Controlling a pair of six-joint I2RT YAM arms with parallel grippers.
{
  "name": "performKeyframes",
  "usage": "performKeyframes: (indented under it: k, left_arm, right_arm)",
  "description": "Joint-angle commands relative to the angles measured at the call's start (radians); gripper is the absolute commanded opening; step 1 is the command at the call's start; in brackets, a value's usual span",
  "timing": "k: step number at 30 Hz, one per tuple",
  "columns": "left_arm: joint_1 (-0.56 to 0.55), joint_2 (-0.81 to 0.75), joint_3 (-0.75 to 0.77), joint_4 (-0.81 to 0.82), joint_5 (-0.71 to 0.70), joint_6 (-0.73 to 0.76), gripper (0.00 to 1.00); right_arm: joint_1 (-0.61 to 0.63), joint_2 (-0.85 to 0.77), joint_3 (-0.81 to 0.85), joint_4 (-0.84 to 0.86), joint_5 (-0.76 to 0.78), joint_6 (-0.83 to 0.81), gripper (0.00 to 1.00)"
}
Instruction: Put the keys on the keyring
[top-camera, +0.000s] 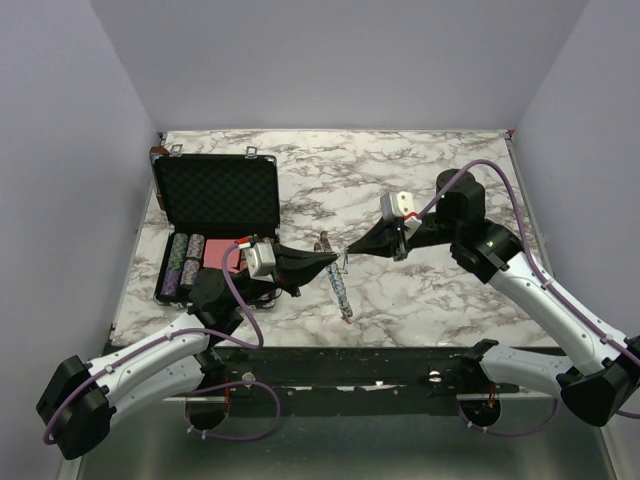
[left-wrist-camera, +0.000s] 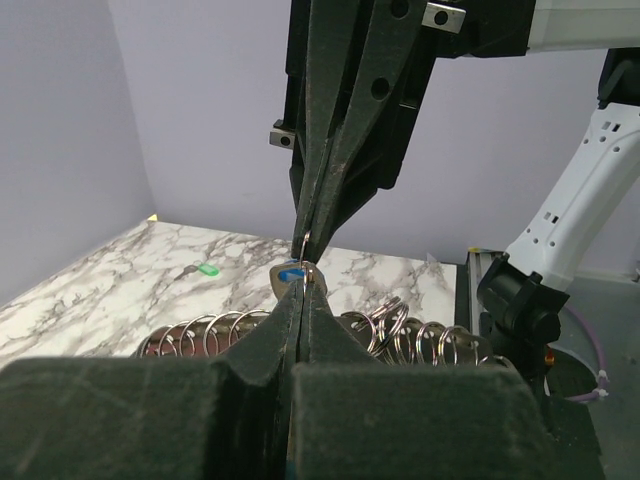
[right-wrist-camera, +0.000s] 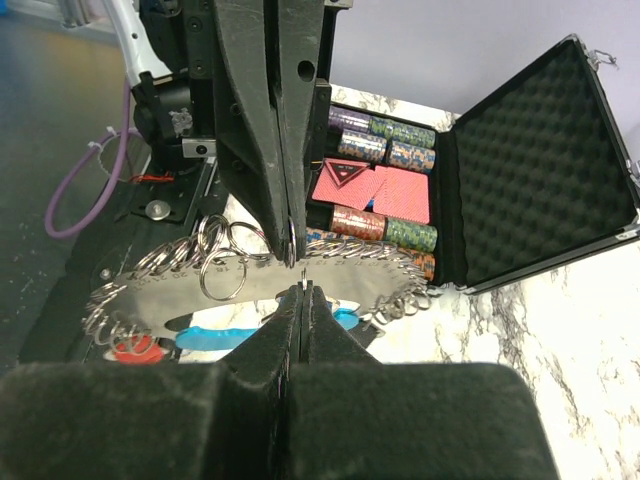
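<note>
The keyring hangs in the air between my arms: a grey strip lined with many small rings, with a light-blue section. My left gripper and right gripper meet tip to tip just above it, both shut. Each pinches a thin metal ring edge-on: the left gripper at its tip, the right gripper likewise. A blue key shows just behind the left fingertips; I cannot tell whether it is held. A green key lies on the marble. A red key shows by the strip.
An open black foam-lined case stands at the back left, with rows of poker chips and red cards in its lower half. The marble top is walled on three sides. The black base rail runs along the near edge.
</note>
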Motion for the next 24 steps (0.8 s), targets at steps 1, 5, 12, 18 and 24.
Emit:
performKeyframes:
  k: [1, 5, 12, 18, 24]
  left_arm:
    - [0.005, -0.003, 0.003, 0.073, 0.022, -0.007, 0.00]
    - [0.003, -0.004, 0.003, 0.073, 0.021, -0.006, 0.00]
    - [0.005, -0.001, 0.003, 0.076, 0.029, -0.007, 0.00]
    - [0.005, 0.000, 0.003, 0.088, 0.038, -0.013, 0.00]
    - [0.003, 0.000, 0.003, 0.088, 0.033, -0.012, 0.00]
  right_arm:
    - [0.005, 0.004, -0.014, 0.026, -0.048, 0.020, 0.00]
    - [0.003, 0.007, -0.015, 0.026, -0.063, 0.025, 0.00]
    - [0.005, 0.013, -0.014, 0.040, -0.066, 0.034, 0.00]
    - [0.006, 0.021, -0.012, 0.046, -0.068, 0.042, 0.00]
    - [0.011, 0.022, -0.012, 0.038, -0.083, 0.036, 0.00]
